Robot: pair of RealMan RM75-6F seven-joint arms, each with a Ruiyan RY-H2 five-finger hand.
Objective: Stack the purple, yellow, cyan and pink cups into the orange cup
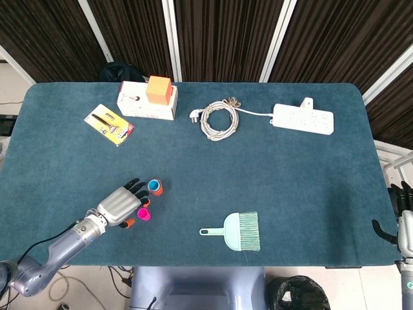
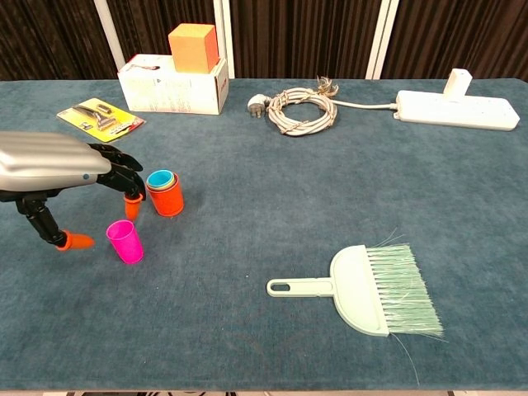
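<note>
Table point(image 1: 290, 181), blue cloth top, carries everything. Left hand point(image 2: 58, 169) low over near-left area, fingers spread and curved down around pink cup point(image 2: 125, 241), thumb tip above cloth to cup's left, other fingertips behind it; holds nothing, contact with cup not clear. Right hand point(image 1: 403, 219) at far right edge, off the table, barely in head view; finger state cannot be told. White box point(image 2: 173, 82) at back left, orange block point(image 2: 194, 47) on top. Power strip point(image 2: 458, 110) back right, its cord coil point(image 2: 301, 110) near centre back. Dustpan brush point(image 2: 363, 289) near front centre, well apart from cups. Yellow card pack point(image 2: 101, 117) left of box. Orange cup point(image 2: 166, 194) upright just behind and right of pink cup, cyan cup point(image 2: 161, 178) nested in it. Pink cup upright, standing alone beside stack, not touching it.
</note>
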